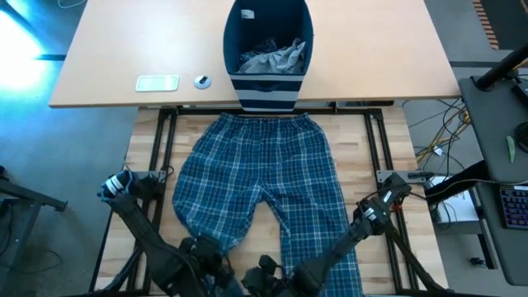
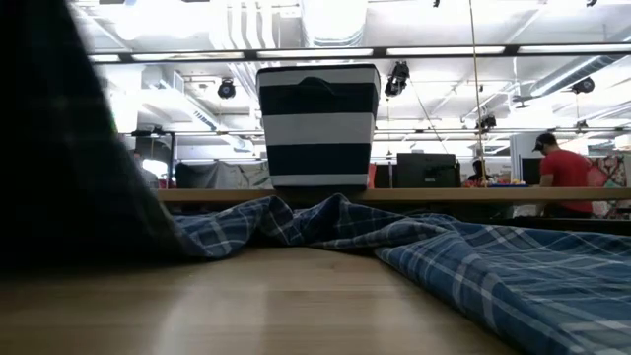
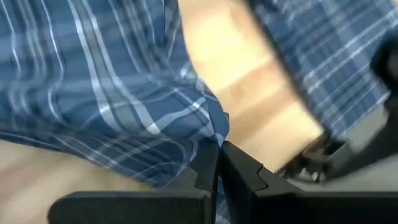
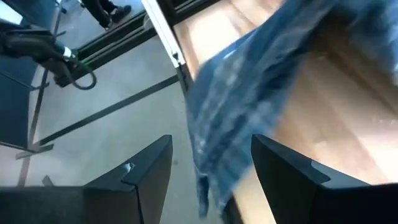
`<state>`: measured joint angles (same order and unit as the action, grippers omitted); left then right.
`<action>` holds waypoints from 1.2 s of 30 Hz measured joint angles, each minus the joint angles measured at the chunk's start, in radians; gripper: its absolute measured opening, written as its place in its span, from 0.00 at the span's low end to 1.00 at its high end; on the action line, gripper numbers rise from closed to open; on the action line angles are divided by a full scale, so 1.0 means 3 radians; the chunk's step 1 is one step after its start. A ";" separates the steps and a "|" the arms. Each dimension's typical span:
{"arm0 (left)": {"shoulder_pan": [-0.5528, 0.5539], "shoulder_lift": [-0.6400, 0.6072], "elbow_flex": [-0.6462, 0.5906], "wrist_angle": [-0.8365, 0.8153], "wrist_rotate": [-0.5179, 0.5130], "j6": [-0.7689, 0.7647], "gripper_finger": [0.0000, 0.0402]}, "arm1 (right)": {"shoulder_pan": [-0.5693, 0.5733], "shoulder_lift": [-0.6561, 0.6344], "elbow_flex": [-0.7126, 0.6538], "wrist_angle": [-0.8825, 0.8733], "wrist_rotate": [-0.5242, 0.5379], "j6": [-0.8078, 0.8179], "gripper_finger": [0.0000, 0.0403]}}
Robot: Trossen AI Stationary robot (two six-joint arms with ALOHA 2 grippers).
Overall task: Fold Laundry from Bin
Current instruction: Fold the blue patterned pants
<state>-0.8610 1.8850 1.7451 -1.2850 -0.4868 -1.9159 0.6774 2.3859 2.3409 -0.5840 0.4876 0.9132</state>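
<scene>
Blue-and-white plaid trousers (image 1: 260,177) lie spread flat on the wooden table (image 1: 388,153), waistband toward twelve o'clock and the two legs running down toward six. We see the waistband just below the bin (image 1: 269,51), a navy fabric basket with pale stripes that stands on a second, paler table (image 1: 107,49) at twelve o'clock. Inside the bin we make out a crumpled grey garment (image 1: 272,56). From table height the bin (image 2: 317,123) rises behind the rumpled plaid cloth (image 2: 463,251), and a person in a red top (image 2: 566,170) stands far off in the room. Our left gripper (image 3: 217,171) sits at about seven o'clock, at the hem of the trouser leg on that side; its fingers (image 3: 205,168) are pressed together, and the plaid hem (image 3: 205,121) comes down into the seam between them, so we read it as clenched on the trousers. Our right gripper (image 4: 211,165) is at about six o'clock, by the hem of the same leg, with its two fingers (image 4: 149,165) standing well apart; the blurred blue cloth (image 4: 249,106) hangs down between them over the table's edge, and neither finger looks pressed against it. On the paler table, at about ten o'clock, lie a flat pale rectangle (image 1: 157,82) and a small round thing (image 1: 203,81) just beside it.
</scene>
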 joint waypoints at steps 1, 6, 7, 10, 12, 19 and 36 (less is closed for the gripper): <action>0.0044 -0.0034 0.0000 -0.0041 -0.0037 0.0049 0.00 | 0.0023 0.0000 0.0000 0.0017 0.0046 0.0002 0.53; 0.0264 -0.0169 -0.0001 -0.0076 -0.0176 0.0374 0.00 | 0.0105 -0.0081 0.0015 0.0043 0.0398 -0.0063 0.53; 0.0308 -0.0189 -0.0001 -0.0052 -0.0196 0.0459 0.00 | 0.0107 -0.0118 0.0023 0.0044 0.0427 -0.0100 0.53; 0.0426 -0.0249 -0.0002 0.0033 -0.0261 0.0689 0.00 | 0.0105 -0.0212 0.0036 -0.0051 0.0443 -0.0128 0.54; 0.0482 -0.0301 -0.0004 0.0052 -0.0321 0.0787 0.00 | 0.0105 -0.0249 0.0037 -0.0227 0.0433 -0.0075 0.56; 0.0512 -0.0513 -0.0004 0.0075 -0.0608 0.0909 0.00 | 0.0018 -0.0274 0.0032 -0.0752 0.0566 0.0269 0.72; 0.0496 -0.0579 -0.0004 0.0120 -0.0702 0.0936 0.00 | -0.0434 -0.0004 0.0019 -0.0479 -0.0017 0.0806 0.62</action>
<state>-0.7122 1.7112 1.7439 -1.2491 -0.6975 -1.6352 0.5473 2.3847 2.3466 -0.7277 0.4825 1.1550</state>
